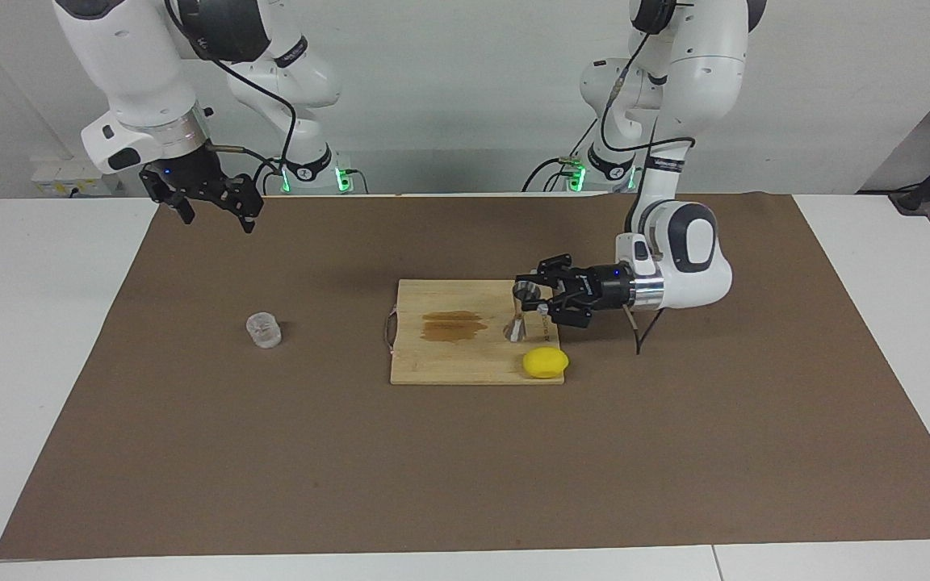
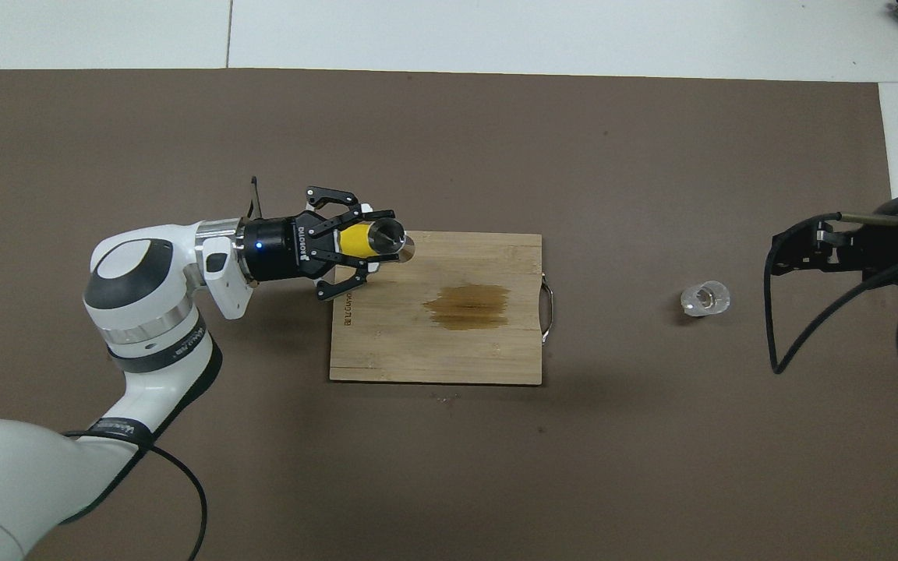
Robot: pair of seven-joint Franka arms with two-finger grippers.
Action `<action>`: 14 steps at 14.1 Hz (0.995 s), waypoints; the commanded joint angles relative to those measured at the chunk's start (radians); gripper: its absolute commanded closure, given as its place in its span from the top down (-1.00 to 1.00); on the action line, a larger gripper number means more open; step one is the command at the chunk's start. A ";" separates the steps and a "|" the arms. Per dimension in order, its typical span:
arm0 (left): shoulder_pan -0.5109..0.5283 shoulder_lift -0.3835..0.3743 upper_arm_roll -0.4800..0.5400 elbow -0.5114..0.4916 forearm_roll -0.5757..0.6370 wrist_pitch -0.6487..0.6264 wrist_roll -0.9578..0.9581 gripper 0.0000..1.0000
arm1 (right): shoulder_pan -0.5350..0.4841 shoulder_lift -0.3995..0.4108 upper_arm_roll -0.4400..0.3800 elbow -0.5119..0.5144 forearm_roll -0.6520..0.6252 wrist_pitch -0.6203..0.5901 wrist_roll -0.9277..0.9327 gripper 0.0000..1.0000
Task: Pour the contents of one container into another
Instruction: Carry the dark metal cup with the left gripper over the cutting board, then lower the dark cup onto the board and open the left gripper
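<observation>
Left gripper (image 1: 526, 303) is clamped on the metal jigger (image 1: 517, 323), over the cutting board (image 1: 449, 363); lemon (image 1: 546, 362) at its 5 o'clock; clear cup (image 1: 263, 330) on the mat (image 1: 465, 468) at 9 o'clock; right gripper (image 1: 211, 210) waits, fingers apart, empty.

Premises are a robotics laboratory, not a domestic kitchen. Two white robot arms (image 1: 679, 266) stand bolted at the far edge of a white table (image 1: 29, 323), with exposed cabling and green indicator lights at their bases, against a bare pale wall. A brown mat (image 1: 465, 460) covers the table and carries a few staged items: a wooden cutting board (image 1: 465, 355) and a lemon (image 1: 546, 362).
</observation>
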 commanded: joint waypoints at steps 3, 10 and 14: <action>-0.172 -0.030 0.018 -0.052 -0.161 0.211 0.008 -0.93 | -0.012 -0.012 0.005 -0.005 0.013 -0.006 -0.017 0.98; -0.267 -0.026 0.020 -0.094 -0.235 0.340 0.019 -0.89 | -0.012 -0.012 0.005 -0.005 0.015 -0.006 -0.017 0.98; -0.290 -0.013 0.018 -0.094 -0.279 0.343 0.045 -0.90 | -0.012 -0.012 0.005 -0.005 0.013 -0.006 -0.017 0.98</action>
